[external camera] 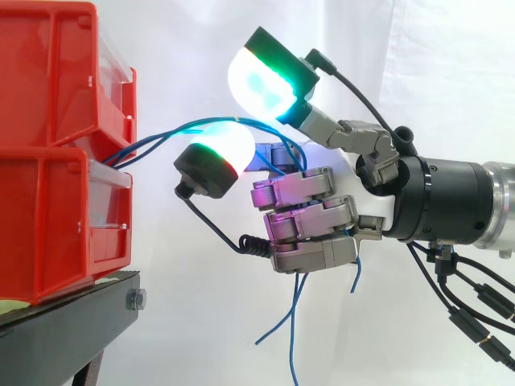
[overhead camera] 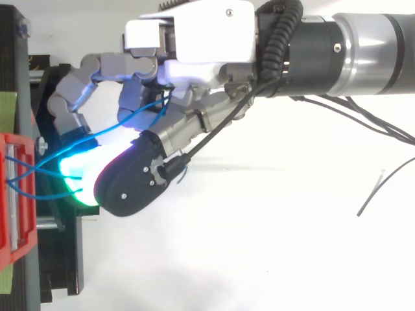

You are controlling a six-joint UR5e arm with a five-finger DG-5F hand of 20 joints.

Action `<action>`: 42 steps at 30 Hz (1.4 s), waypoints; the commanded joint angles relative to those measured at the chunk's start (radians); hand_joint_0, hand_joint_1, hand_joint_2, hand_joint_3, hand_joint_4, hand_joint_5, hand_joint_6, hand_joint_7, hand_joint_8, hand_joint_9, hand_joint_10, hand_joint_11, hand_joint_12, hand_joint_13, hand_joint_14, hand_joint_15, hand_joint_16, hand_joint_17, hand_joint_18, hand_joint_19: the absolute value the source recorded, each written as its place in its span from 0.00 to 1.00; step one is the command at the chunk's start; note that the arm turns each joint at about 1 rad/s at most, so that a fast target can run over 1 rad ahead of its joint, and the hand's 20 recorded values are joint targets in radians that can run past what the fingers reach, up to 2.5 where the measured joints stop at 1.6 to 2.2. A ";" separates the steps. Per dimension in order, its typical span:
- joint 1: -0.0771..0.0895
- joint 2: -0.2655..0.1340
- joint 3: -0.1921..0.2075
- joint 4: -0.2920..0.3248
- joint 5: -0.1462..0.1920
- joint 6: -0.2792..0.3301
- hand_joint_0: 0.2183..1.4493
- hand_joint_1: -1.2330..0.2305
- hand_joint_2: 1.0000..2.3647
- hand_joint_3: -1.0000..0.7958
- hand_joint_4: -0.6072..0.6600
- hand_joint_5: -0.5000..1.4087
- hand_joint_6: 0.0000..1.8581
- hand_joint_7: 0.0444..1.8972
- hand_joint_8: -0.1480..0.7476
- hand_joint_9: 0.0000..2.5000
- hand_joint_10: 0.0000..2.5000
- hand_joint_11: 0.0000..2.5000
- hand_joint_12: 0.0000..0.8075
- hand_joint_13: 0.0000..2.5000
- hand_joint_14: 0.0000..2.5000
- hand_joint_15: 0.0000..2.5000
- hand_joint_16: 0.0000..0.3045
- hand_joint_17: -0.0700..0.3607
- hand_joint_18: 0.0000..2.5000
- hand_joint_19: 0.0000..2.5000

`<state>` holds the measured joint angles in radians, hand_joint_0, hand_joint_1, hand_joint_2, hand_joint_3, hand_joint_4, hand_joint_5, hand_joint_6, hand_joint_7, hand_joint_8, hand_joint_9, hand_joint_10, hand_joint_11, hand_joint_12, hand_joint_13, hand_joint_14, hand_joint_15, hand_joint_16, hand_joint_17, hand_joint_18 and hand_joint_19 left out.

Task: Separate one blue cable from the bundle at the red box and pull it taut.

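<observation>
Closest to the overhead camera is the robot's grey-and-white metal hand, reaching in from 3 o'clock toward 9 o'clock. From the side, the hand has its lower fingers curled tightly into the palm. Two other fingers stretch out toward the bins. One is raised toward 10 o'clock with a white-and-green glowing pad. The other sits lower and points to 9 o'clock, its pad white with a green and red rim.

Thin blue cables, several together, come out of the gap between two stacked red plastic bins at 9 o'clock of the hand. They curve over the lower pad rather than running straight, then enter the palm, where the curled fingers close round them. I cannot tell whether one strand is held apart from the rest. Loose blue ends hang free below the curled fingers toward 6 o'clock.

From above, the blue cables leave the red bin edge at 9 o'clock and cross one another. They reach the green-glowing pad and show again as a loop inside the hand.

Both bins rest on a black metal stand with a bolt head on its front edge, and a white curtain hangs behind
</observation>
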<state>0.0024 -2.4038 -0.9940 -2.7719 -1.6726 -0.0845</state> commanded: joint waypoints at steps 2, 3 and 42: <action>0.002 0.000 0.000 0.003 0.004 0.000 0.33 0.39 0.00 0.29 0.45 0.21 0.46 0.60 0.43 0.55 0.68 0.69 0.45 0.62 0.51 0.61 0.14 0.39 0.71 0.86; 0.002 0.000 0.000 0.003 0.004 -0.001 0.33 0.38 0.00 0.30 0.45 0.21 0.46 0.60 0.43 0.54 0.68 0.68 0.45 0.62 0.50 0.61 0.14 0.39 0.71 0.86; 0.011 0.000 -0.009 0.005 0.007 0.000 0.33 0.51 0.01 0.34 0.53 0.19 0.44 0.50 0.43 0.46 0.56 0.65 0.43 0.50 0.00 0.63 0.14 0.39 0.44 0.79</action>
<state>0.0121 -2.4038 -1.0032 -2.7681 -1.6664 -0.0852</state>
